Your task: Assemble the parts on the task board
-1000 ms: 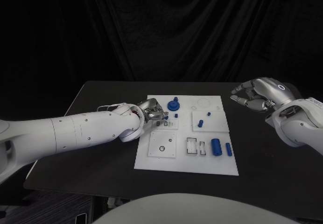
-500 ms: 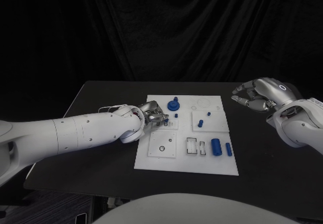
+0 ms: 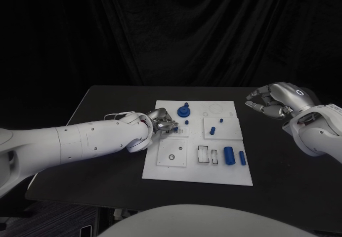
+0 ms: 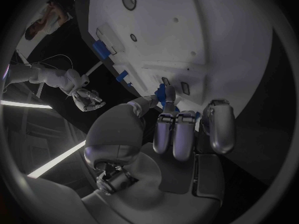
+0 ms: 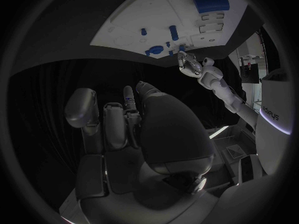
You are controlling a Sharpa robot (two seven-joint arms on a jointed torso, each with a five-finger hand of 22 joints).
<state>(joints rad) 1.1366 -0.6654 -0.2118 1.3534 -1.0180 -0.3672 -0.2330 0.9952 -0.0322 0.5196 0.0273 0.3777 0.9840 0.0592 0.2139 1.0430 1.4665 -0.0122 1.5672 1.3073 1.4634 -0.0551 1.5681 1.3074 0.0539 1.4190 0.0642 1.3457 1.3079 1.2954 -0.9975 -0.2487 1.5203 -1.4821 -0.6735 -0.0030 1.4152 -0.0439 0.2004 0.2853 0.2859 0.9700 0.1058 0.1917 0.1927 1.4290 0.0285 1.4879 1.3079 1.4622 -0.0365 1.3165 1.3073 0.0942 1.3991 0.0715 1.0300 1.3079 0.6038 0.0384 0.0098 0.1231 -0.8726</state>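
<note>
A small blue part [image 4: 163, 93] was pinched in the left hand [image 3: 161, 121] fingertips, right over the task board [image 3: 171, 170] near its left edge. The right hand [image 3: 274, 100] was held well apart, fingers curled, nothing gripped.

Matt white task board [image 3: 162, 168], glossy blue plastic parts [image 3: 229, 155].

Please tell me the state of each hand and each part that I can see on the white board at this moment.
left hand: pinches a small blue part over the task board.
right hand: raised off the board, fingers curled, holds nothing.
large blue cylinder: lying on the board.
thin blue pin: lying beside the cylinder.
blue knob part: standing upright on the board.
blue peg: standing in its square plate.
</note>
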